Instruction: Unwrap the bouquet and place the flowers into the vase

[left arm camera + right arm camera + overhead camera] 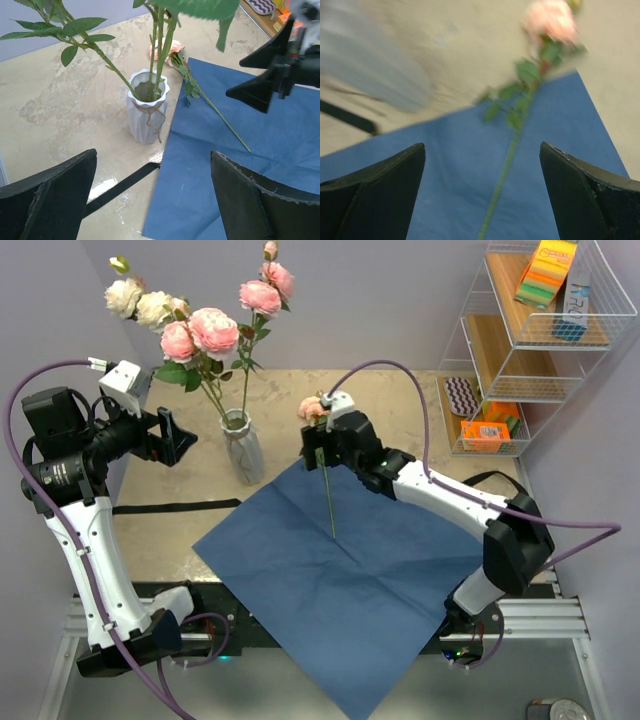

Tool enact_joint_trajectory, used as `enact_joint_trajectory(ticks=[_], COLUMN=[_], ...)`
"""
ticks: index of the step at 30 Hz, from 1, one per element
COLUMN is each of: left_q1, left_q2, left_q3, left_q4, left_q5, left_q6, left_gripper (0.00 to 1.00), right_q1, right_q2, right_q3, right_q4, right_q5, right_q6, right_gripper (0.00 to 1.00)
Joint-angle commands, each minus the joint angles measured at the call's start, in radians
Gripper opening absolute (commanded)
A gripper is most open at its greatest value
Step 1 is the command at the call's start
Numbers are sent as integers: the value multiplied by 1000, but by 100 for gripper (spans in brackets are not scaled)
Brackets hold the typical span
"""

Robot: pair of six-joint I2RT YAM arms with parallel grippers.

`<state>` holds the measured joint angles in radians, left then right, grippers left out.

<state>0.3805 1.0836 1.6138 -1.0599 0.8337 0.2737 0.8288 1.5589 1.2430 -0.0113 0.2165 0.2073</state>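
The right gripper (320,450) has its two black fingers spread wide apart. It holds nothing. Right under it lies one long peach-pink fake rose with a thin green stem (551,20). The rose's head sits just past the fingertips, on the tan stone-look table (160,540). Its stem runs back under the gripper, flat on the big flat sheet of dark blue paper (380,580). The fingers do not touch the rose. The right wrist picture is blurry, but the rose shows between the two fingers and lower than them.

The small white ribbed vase with a wavy rim (145,117) stands off to this gripper's left, near it but apart. It stands upright on the table, just beside the edge of the blue paper. A bunch of pink and cream-white roses with green leaves (200,330) stands in the vase and rises high above it.

The left gripper (175,437) is up in the air, and its fingers are wide apart too. It holds nothing. The vase is in front of it and lower down, well clear of its fingers. A long flat black ribbon (120,187) lies on the table below this gripper, and one end of it reaches the blue paper.
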Motion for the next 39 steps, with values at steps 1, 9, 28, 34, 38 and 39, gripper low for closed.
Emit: enact_joint_trajectory(ticks=[1, 9, 28, 34, 38, 39], left_q1=[11, 11, 11, 9, 9, 9], left_q2=[-4, 15, -31, -80, -59, -53], left_q3=[38, 26, 44, 60, 129, 156], left_q4=[14, -35, -224, -116, -57, -42], left_q5=[5, -2, -164, -408, -534, -553], left_q6=[-36, -13, 118, -5, -86, -121], left_gripper=[99, 99, 99, 99, 99, 99], right_q1=[-166, -168, -172, -181, -188, -186], right_q2=[47, 320, 639, 659, 644, 617], right_q3=[-51, 140, 430, 446, 444, 431], right_q4=[-124, -234, -239, -245, -239, -231], right_q5=[-29, 58, 67, 52, 41, 40], right_q6=[185, 98, 69, 78, 96, 99], right_gripper=[99, 61, 49, 41, 19, 14])
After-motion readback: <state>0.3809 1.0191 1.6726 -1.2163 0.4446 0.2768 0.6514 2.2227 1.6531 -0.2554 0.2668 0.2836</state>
